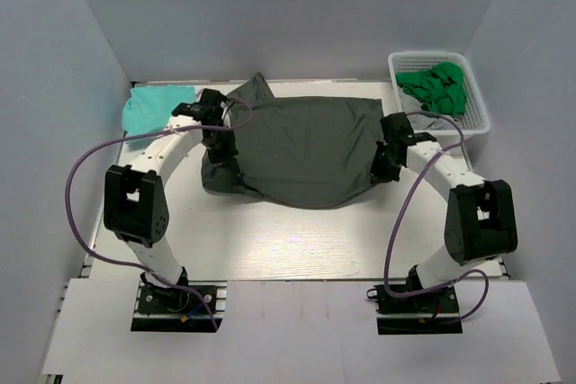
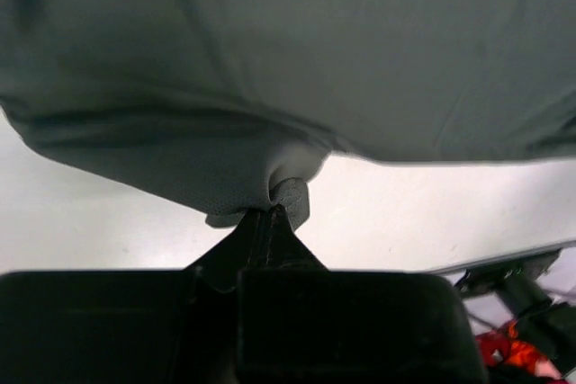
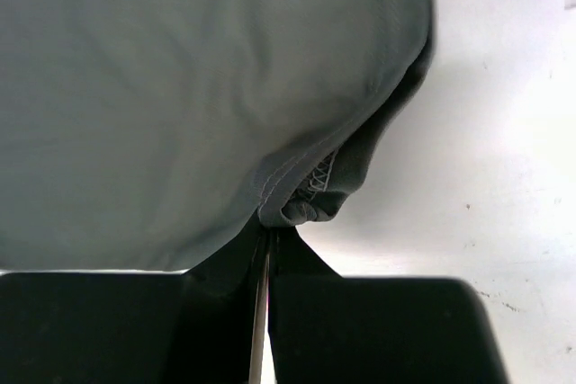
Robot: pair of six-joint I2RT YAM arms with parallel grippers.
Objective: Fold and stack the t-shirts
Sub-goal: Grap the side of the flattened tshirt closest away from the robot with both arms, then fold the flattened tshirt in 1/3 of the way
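Dark shirt (image 1: 301,146): it's lying spread on the table, left of the basket (image 1: 477,107) and a little nearer the arms, with its long axis running straight away from the basket, side to side.
Left gripper (image 2: 270,213): its fingers are pinching together on a bunched fold of the dark shirt, at the end far from the basket.
Right gripper (image 3: 264,227): it's clamping the stitched hem at the end near the basket, with its fingers closed tight on the cloth.
Key relation: both grippers are sitting on the shirt's near side, one at each end, so the cloth is stretching between them and its body is lying beyond them, toward the back wall.
Lift: the held corners seem to be riding slightly off the table, though the wrist views are too close to be sure.
Next move, my read: both arms are looking at a matched release, as neither is nearer the middle.
Mint shirt (image 1: 148,110): it's waiting well left of the basket, past the dark shirt.
Green shirt (image 1: 436,87): it's sitting crumpled inside the basket.
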